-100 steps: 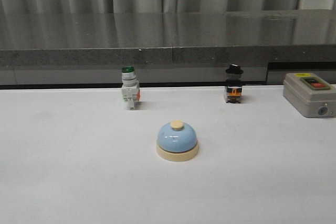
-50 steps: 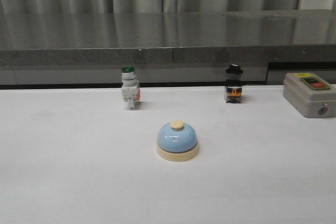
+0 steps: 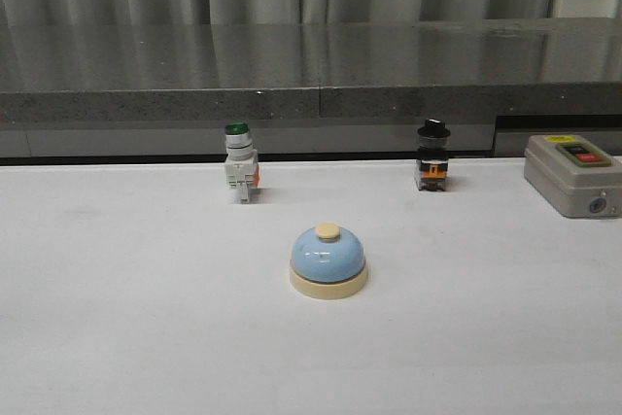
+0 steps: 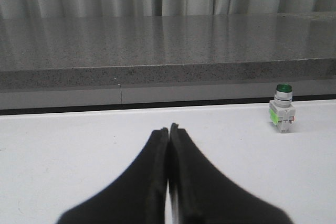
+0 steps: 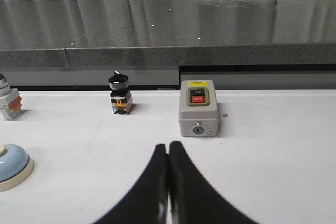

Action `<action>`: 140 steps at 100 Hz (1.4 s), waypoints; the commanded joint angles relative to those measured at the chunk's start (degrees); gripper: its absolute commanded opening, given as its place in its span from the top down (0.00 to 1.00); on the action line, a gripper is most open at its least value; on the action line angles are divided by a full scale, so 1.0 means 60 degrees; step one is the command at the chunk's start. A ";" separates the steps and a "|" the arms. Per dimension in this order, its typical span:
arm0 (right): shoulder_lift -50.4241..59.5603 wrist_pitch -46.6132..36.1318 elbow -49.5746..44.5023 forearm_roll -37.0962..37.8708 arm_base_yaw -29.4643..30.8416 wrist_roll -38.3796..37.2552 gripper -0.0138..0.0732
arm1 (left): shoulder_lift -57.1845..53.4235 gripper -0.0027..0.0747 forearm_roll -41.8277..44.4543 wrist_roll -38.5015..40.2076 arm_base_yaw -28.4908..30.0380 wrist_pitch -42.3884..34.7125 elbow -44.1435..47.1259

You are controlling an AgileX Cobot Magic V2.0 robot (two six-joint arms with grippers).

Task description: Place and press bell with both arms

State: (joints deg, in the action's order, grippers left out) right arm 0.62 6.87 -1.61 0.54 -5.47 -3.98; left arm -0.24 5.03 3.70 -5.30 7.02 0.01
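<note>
Front view: one bell point(image 3: 328, 261) sits upright mid-bench point(image 3: 117, 318), well clear of every edge. Along the far edge stand one green-capped switch point(image 3: 239, 161) and one black-knobbed switch point(image 3: 433, 155), with one grey box point(image 3: 572, 174) toward the far right corner. No arm shows.

Left wrist view: the left end effector point(image 4: 169, 129) has its fingers pressed together, holding nothing; only the green-capped switch appears.

Right wrist view: the right end effector point(image 5: 168, 146) is likewise closed and empty. The bell's smooth dome could slip from a grasp, or skid under an off-centre press.
</note>
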 commanded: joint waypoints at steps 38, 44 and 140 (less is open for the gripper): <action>0.0133 -0.0833 0.0141 0.0216 0.0063 0.0177 0.91 | -0.0276 0.99 0.0015 0.0087 0.0035 -0.0845 0.0399; 0.0133 -0.0823 0.0141 0.0216 0.0063 0.0177 0.91 | -0.0276 0.99 0.0015 0.0087 0.0035 -0.0845 0.0399; -0.7538 0.4932 0.7594 -0.0226 0.0017 0.0028 0.91 | -0.0276 0.99 0.0015 0.0087 0.0035 -0.0845 0.0399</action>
State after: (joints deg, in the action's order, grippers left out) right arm -38.48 36.63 37.80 -0.76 -5.47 -3.94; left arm -0.24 5.03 3.70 -5.30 6.90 0.01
